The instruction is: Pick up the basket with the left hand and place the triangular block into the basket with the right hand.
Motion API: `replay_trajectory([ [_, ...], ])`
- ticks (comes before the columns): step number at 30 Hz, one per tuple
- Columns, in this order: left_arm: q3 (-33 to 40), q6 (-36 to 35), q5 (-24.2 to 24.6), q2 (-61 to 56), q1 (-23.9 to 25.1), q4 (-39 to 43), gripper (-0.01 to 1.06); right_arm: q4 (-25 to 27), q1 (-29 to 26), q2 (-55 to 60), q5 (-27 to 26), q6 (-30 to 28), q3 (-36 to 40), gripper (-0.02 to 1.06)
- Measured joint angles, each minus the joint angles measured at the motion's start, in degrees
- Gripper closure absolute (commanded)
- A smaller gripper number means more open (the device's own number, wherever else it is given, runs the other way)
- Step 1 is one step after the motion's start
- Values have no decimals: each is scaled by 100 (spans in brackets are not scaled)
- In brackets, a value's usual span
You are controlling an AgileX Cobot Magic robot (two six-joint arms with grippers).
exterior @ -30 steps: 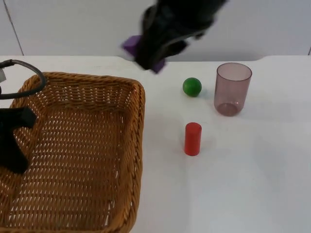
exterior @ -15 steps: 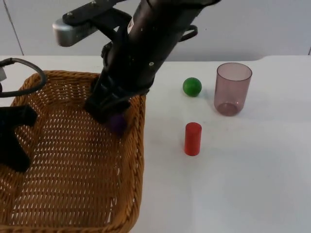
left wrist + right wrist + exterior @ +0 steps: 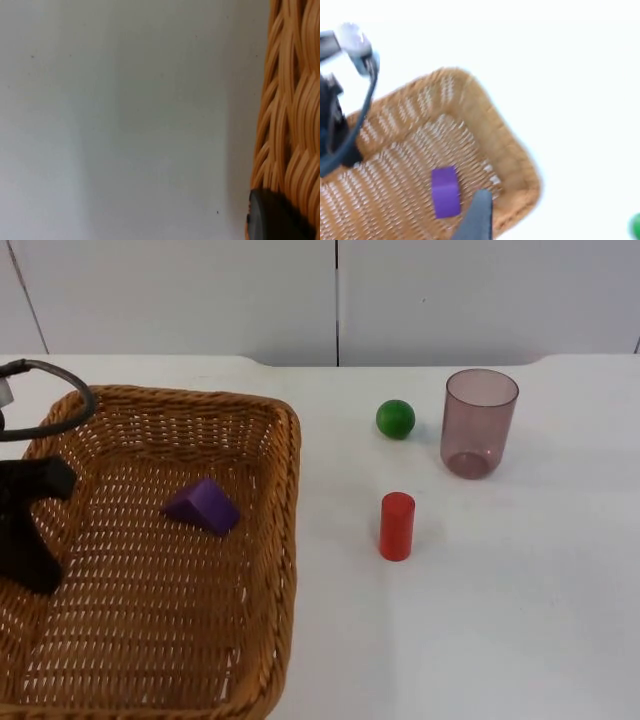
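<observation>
The purple triangular block (image 3: 203, 506) lies loose on the woven floor of the wicker basket (image 3: 285, 500), a little left of its right wall. At the basket's left side, my left gripper (image 3: 30, 540) is shut on the rim, one black finger reaching inside. The left wrist view has that rim (image 3: 290, 100) close up with a black fingertip (image 3: 272, 217) against it. From high above, the right wrist view looks down on the basket (image 3: 515, 165) and the block (image 3: 445, 192). My right gripper (image 3: 480, 220) hangs there open with nothing in it.
To the right of the basket on the white table stand a red cylinder (image 3: 397, 526), a green ball (image 3: 395, 418) and a translucent brownish cup (image 3: 478, 423). The grey partition wall runs along the table's back edge.
The right arm carried the purple block over the basket, lowered it inside, let it go and drew back out of the top view. The basket and left gripper stayed put.
</observation>
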Motion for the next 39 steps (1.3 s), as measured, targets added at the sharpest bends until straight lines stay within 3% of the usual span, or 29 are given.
replay_trajectory([
  [3, 0, 0, -36, 0, 0, -35, 105, 0, -102, -644, 0, 0, 291, 25],
  [7, 0, 0, -168, 0, 0, -108, 105, 15, -124, -1972, -11, 0, 1340, 25],
  [16, 0, 425, -412, 14, 0, -592, 105, 37, -124, -3447, -11, 72, 2857, 25],
  [23, -87, 712, -873, 599, 0, -862, 105, 27, -124, -4188, -11, 86, 3428, 25],
  [29, -760, 749, -953, 1464, 0, -878, 105, 27, -124, -4518, -47, 86, 3494, 25],
  [31, -959, 749, -1015, 1697, 0, -908, 99, 27, -124, -4589, -45, 89, 3498, 25],
  [33, -1018, 749, -1041, 1752, 0, -908, 82, 27, -124, -4600, -45, 99, 3498, 25],
  [34, -1040, 749, -1062, 1790, 0, -920, 82, 27, -124, -4608, -45, 124, 3509, 25],
  [38, -1066, 749, -1135, 1812, 0, -943, 40, 27, -124, -4608, -45, 124, 3519, 25],
  [39, -1066, 749, -1181, 1812, 0, -943, 40, 37, -124, -4608, -45, 124, 3519, 25],
])
